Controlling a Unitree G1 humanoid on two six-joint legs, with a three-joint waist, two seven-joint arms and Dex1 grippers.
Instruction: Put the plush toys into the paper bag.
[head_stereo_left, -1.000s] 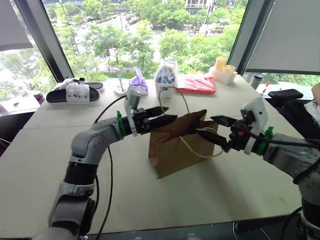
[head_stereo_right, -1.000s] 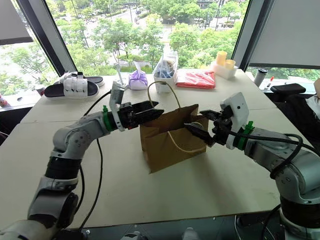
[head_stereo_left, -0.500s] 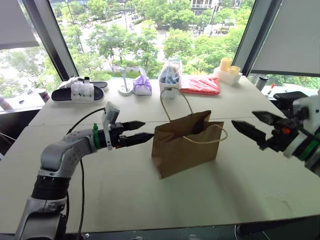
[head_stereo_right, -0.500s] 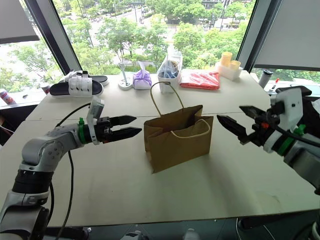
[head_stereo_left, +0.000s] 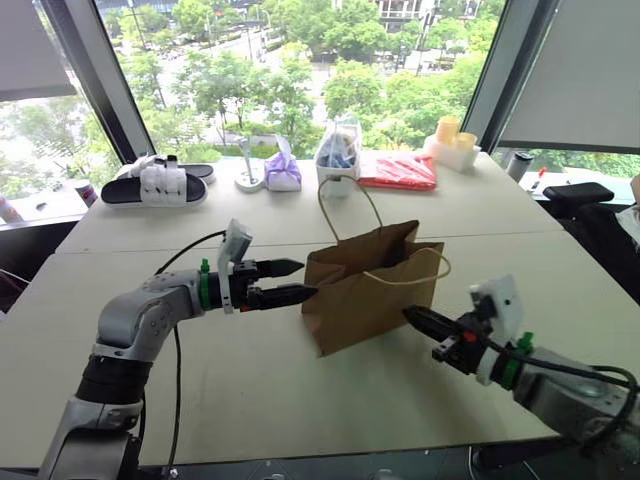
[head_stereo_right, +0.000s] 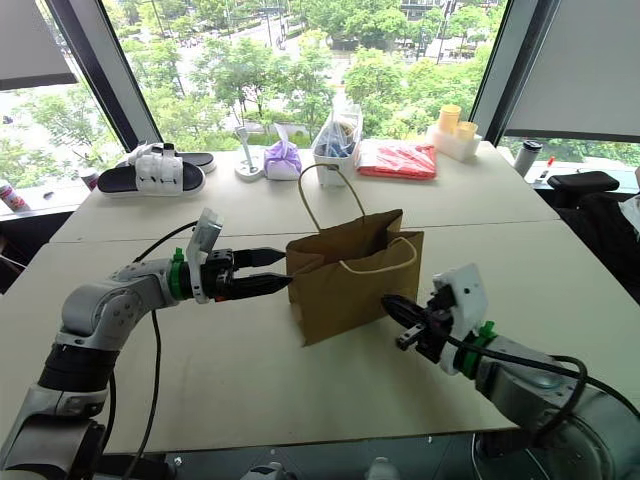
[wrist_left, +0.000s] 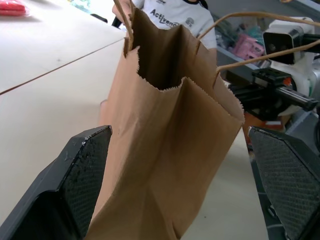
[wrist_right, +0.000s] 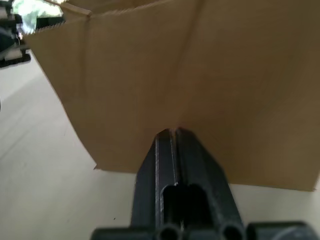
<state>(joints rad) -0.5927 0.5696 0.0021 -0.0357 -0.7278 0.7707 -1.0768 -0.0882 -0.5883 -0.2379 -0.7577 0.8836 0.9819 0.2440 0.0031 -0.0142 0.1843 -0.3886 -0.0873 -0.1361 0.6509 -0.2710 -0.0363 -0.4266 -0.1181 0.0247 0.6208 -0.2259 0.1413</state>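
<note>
Head stereo pair looks forward and down over the desk (head_stereo_left: 300, 400) toward the windows; both eyes share the paper bag (head_stereo_left: 365, 295). Left wrist camera faces the bag's narrow end close up, between its open tool fingers (wrist_left: 75, 185). Right wrist camera sits very near the bag's broad side.

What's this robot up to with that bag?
It is working around a brown paper bag that stands upright and open on the table. The left gripper is open, its two fingers on either side of one end of the bag. The right gripper is shut and empty, pointing at the bag's near side, low down. No plush toys are visible from here.
</note>
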